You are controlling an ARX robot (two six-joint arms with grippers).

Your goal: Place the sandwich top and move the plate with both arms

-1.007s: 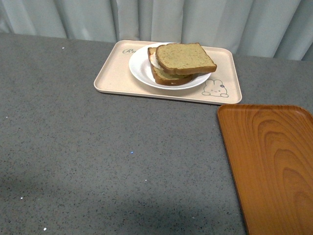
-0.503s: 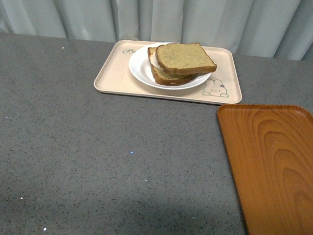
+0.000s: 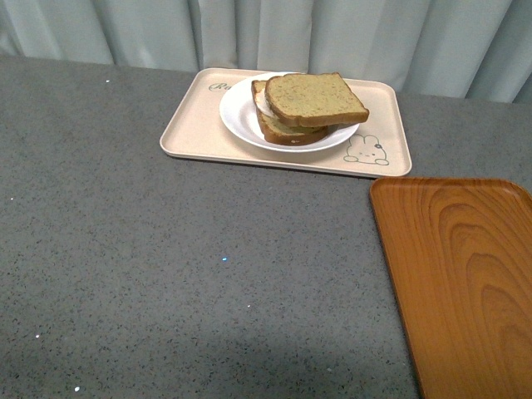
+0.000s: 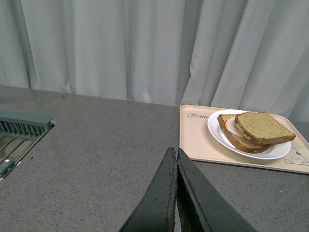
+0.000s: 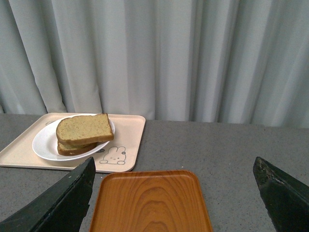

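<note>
The sandwich top [image 3: 314,97], a flat tan speckled slice, lies on the stacked sandwich on the white plate [image 3: 241,120]. The plate sits on the beige rabbit tray [image 3: 193,129] at the back of the table. The sandwich top [image 4: 263,127] and plate [image 4: 216,131] also show in the left wrist view, and again in the right wrist view, slice [image 5: 83,129] on plate [image 5: 44,144]. Neither arm shows in the front view. My left gripper [image 4: 174,155] is shut and empty above the grey table, well short of the tray. My right gripper [image 5: 174,180] is open and empty, above the wood-grain tray [image 5: 150,203].
The orange-brown wood-grain tray [image 3: 465,274] lies at the front right, near the beige tray's corner. A green-grey rack [image 4: 19,130] stands at the table's far left in the left wrist view. Grey curtains [image 3: 266,33] hang behind the table.
</note>
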